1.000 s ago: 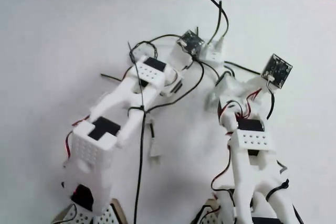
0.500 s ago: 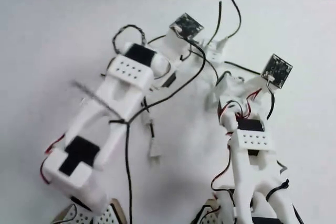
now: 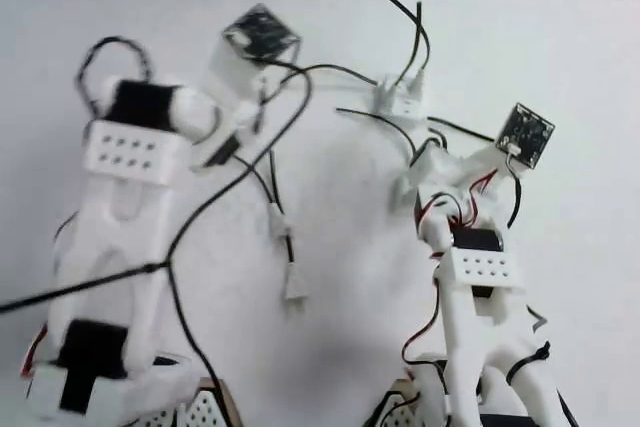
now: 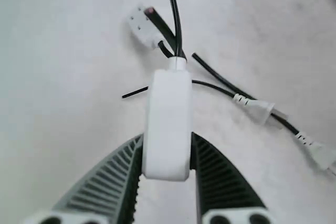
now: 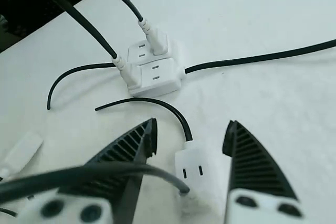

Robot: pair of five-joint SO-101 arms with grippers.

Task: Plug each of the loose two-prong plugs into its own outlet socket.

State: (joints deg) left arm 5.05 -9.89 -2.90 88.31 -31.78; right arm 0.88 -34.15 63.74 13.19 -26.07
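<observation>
My left gripper (image 4: 165, 145) is shut on a white rectangular block (image 4: 168, 119) with a black cord leaving its far end. Past it lie a small white socket end (image 4: 140, 22) and two loose white plugs (image 4: 260, 109) (image 4: 321, 157) on black cords. From above, those plugs (image 3: 277, 219) (image 3: 295, 287) lie mid-table, between the arms. My right gripper (image 5: 191, 124) stands open over a white two-slot outlet socket (image 5: 191, 169) that rests on the table between its fingers. Beyond it sits an outlet cluster (image 5: 155, 69) with two plugs inserted.
Black cords loop across the white table (image 3: 560, 57) around the outlet cluster (image 3: 398, 102) and over the left arm (image 3: 120, 207). The table's far edge meets a dark background. Bare room lies at the far left and far right.
The left arm has swung left and back from the outlet cluster, carrying the white block and dragging its cord. The right arm has kept still.
</observation>
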